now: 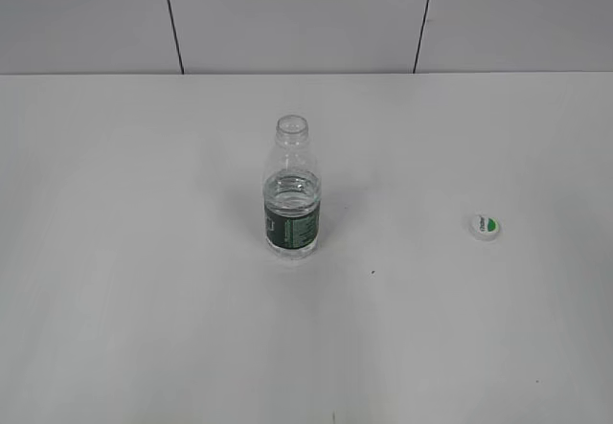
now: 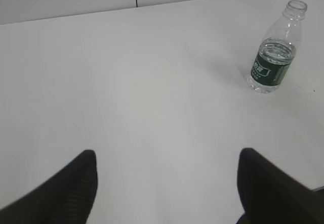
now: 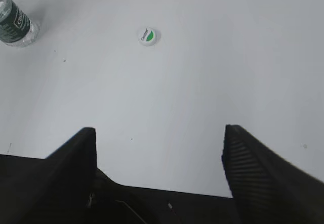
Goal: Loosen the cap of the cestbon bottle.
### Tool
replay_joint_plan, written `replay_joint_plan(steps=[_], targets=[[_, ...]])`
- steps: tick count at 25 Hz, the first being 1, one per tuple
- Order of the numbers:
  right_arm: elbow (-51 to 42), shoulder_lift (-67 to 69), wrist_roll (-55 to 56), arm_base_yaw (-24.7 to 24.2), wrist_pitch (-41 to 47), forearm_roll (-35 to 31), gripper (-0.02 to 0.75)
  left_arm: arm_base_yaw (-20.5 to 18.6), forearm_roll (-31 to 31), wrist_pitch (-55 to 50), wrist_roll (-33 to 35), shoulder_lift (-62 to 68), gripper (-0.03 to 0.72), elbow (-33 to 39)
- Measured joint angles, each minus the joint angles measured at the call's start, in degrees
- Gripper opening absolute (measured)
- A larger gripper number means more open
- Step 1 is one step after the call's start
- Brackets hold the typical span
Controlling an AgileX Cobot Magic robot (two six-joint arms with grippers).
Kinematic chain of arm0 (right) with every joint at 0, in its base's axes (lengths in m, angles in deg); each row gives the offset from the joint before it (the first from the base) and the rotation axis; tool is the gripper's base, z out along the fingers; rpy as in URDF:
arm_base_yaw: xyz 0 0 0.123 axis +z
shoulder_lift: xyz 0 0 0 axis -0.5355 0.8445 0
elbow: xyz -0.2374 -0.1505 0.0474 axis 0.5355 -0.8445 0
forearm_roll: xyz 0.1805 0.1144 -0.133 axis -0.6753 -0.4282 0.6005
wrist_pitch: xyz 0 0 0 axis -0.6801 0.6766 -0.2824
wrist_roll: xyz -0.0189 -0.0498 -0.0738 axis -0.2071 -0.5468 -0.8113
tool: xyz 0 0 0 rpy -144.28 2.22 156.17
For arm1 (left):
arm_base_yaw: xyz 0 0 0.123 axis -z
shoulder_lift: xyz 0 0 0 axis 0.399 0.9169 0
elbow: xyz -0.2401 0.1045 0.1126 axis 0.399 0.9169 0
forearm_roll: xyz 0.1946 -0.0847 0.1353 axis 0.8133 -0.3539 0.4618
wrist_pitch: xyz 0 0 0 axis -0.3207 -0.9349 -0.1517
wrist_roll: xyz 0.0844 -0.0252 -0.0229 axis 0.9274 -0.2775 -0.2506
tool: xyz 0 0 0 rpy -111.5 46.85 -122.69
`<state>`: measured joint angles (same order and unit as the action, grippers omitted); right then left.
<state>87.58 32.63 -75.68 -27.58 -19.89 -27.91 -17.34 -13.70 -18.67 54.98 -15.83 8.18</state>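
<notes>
The cestbon bottle (image 1: 291,194) stands upright in the middle of the white table, its mouth open with no cap on it. It also shows in the left wrist view (image 2: 274,53) at the far right and at the top left corner of the right wrist view (image 3: 15,26). The cap (image 1: 486,226) lies flat on the table to the bottle's right, green mark up; it shows in the right wrist view (image 3: 147,36). My left gripper (image 2: 167,158) is open and empty, far from the bottle. My right gripper (image 3: 159,135) is open and empty, short of the cap. Neither gripper shows in the exterior view.
The white table (image 1: 144,300) meets a grey panelled wall (image 1: 287,12) at the back. A small dark speck (image 1: 373,272) lies on the table in front of the bottle.
</notes>
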Motion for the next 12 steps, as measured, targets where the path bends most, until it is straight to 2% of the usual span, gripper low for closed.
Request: replay_joint_plan(steps=[12], targets=[[-11.7,-24.1,-0.8,0.0,-2.8,0.7,0.588,0.0,0.2,0.0,-0.1,0.0,0.495,0.0]])
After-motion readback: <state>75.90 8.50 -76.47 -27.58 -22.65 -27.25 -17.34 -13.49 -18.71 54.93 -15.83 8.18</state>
